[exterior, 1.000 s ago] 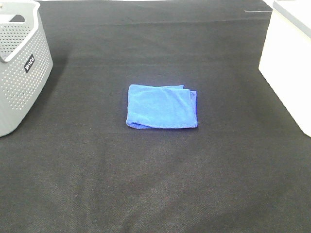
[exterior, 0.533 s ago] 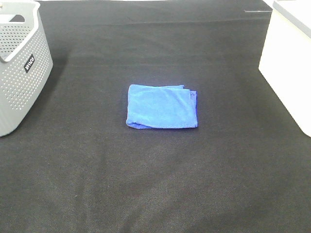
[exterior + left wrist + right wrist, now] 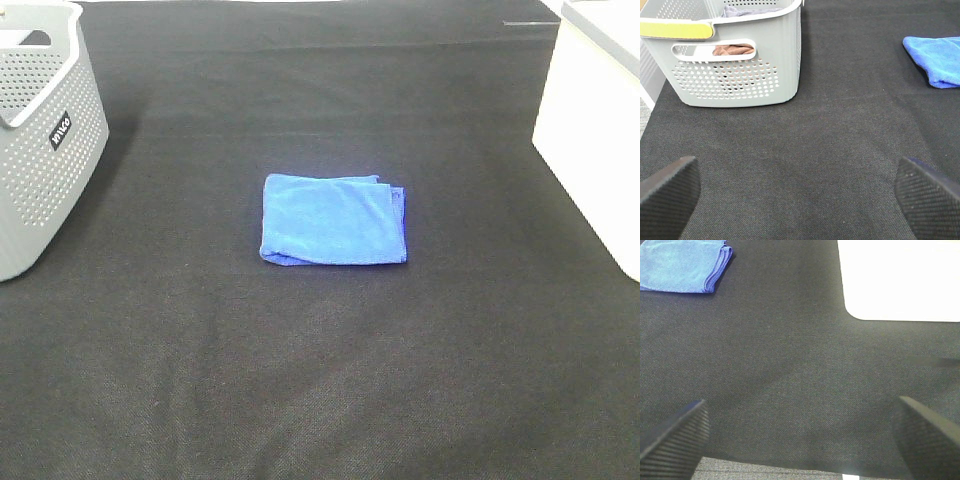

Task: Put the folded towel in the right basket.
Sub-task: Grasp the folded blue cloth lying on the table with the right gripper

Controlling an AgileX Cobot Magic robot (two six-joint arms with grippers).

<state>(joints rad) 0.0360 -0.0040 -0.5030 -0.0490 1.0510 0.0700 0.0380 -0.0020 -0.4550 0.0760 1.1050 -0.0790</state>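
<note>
The folded blue towel (image 3: 334,220) lies flat in the middle of the black table. It also shows in the left wrist view (image 3: 935,59) and in the right wrist view (image 3: 682,265). The right basket (image 3: 598,120) is white and stands at the table's right edge; it also shows in the right wrist view (image 3: 900,277). Neither arm shows in the exterior high view. My left gripper (image 3: 800,192) is open and empty over bare table, far from the towel. My right gripper (image 3: 800,435) is open and empty near the table's front edge, short of the basket.
A grey perforated basket (image 3: 40,130) stands at the left edge of the table; in the left wrist view (image 3: 735,55) it holds brown and grey cloths. The black table cloth (image 3: 320,380) covers the whole work surface.
</note>
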